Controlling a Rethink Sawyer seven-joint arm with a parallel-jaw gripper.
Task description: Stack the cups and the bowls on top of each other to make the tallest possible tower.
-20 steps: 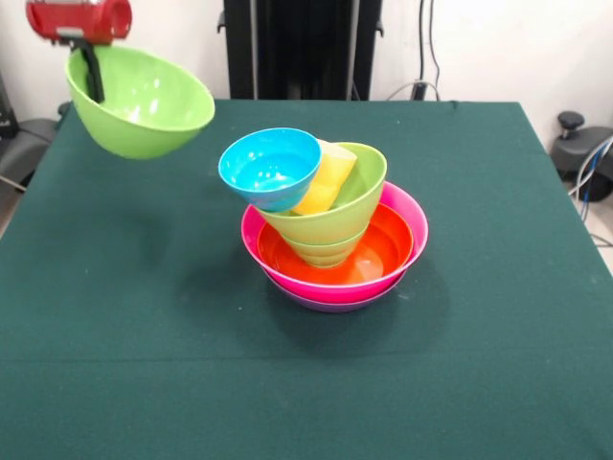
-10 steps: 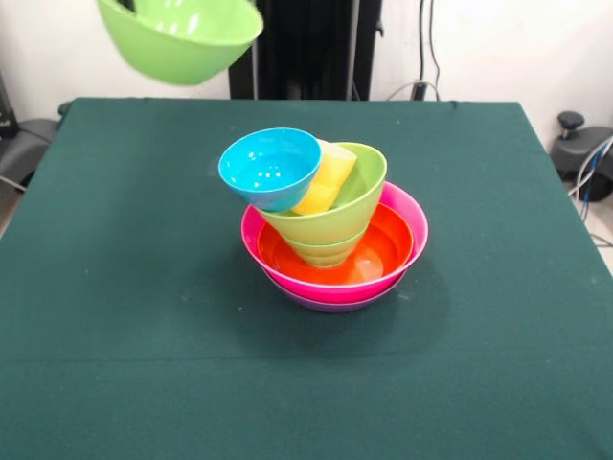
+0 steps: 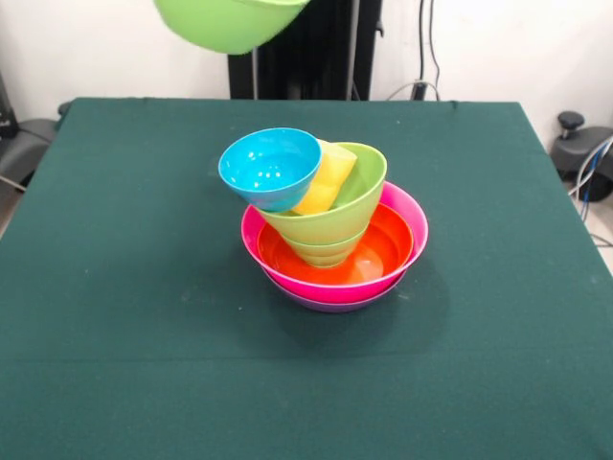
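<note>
The tower stands mid-table: a purple bowl (image 3: 335, 305) lowest, then a hot pink bowl (image 3: 410, 218), then an orange bowl (image 3: 388, 244). Two lime green bowls nest in it, the lower (image 3: 326, 255) under the upper (image 3: 362, 196). A yellow cup (image 3: 328, 178) leans inside the upper one. A small sky blue bowl (image 3: 268, 168) rests tilted on the tower's left side. Another large lime green bowl (image 3: 230, 24) hangs in the air at the top edge, above and left of the tower. The gripper is out of view. The red and orange cups are out of view.
The table (image 3: 144, 335) has a dark green cloth. The black pedestal (image 3: 306, 57) stands at the far side. Cables and a black object (image 3: 584, 163) lie off the right edge, and dark gear (image 3: 17, 144) sits off the left edge.
The airborne lime green bowl has risen and moved right, from the far left towards the tower. The red gripper body has left the picture. The tower has not moved.
</note>
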